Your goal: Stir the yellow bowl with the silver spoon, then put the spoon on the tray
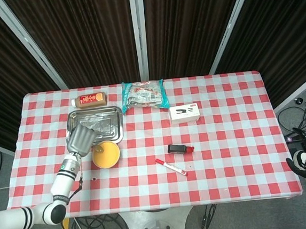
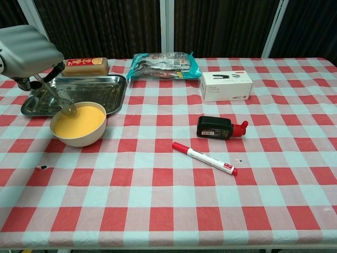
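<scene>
Silver spoon (image 2: 57,97) in left hand (image 2: 27,51) (fingers hidden) — over yellow bowl (image 2: 78,123)

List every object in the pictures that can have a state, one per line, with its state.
Left hand: holds the spoon.
Spoon: lifted, tilted, tip at the bowl's far rim.
Bowl: upright, holds yellow contents.
Tray: nothing in it.
Marker: capped, lying flat.
Bottle: on its side.

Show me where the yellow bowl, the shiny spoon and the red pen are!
yellow bowl (image 2: 79,126), chest view, on the yellow filling inside it.
silver spoon (image 2: 68,109), chest view, on its scoop end at the bowl's far rim.
red pen (image 2: 206,158), chest view, on the white middle of its barrel.
</scene>
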Controlling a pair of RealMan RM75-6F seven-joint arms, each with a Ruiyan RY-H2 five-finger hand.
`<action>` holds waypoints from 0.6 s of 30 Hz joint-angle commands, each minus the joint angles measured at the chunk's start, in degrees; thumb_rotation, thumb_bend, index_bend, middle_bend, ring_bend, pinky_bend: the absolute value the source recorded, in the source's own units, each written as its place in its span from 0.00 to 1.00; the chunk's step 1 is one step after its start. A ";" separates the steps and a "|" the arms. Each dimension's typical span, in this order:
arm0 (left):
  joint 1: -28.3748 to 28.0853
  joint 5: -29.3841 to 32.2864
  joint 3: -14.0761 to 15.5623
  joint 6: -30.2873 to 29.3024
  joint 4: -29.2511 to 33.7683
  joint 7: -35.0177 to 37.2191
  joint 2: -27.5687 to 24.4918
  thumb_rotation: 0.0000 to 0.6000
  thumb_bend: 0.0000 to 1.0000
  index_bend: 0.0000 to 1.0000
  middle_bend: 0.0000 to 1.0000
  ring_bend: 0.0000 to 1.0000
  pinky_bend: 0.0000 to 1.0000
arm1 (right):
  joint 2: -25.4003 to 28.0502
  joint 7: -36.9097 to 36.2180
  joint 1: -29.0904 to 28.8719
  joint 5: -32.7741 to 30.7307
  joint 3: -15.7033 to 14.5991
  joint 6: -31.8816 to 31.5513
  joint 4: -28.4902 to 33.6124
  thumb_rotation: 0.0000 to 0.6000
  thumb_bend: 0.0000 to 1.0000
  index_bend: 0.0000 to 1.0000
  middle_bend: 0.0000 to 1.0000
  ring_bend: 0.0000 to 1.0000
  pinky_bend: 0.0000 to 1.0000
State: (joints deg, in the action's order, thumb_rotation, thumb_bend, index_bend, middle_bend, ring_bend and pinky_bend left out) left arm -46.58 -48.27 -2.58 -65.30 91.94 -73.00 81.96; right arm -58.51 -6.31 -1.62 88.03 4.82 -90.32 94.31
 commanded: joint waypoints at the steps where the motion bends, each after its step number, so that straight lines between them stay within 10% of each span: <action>1: -1.33 1.54 1.17 -2.72 0.59 -4.08 1.68 1.00 0.40 0.64 1.00 0.99 1.00 | -0.07 0.04 -0.08 -0.05 0.02 0.13 0.00 1.00 0.21 0.13 0.32 0.11 0.23; 18: -2.30 1.14 3.87 -5.77 0.16 -9.43 6.69 1.00 0.40 0.65 1.00 1.00 1.00 | -0.23 -0.09 0.09 -0.43 -0.05 0.30 -0.09 1.00 0.21 0.13 0.32 0.11 0.23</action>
State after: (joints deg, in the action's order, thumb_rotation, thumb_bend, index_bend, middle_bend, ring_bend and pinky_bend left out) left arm -48.85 -47.13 1.22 -71.22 91.86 -82.59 88.65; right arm -58.74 -6.40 -1.53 87.60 4.78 -90.02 94.22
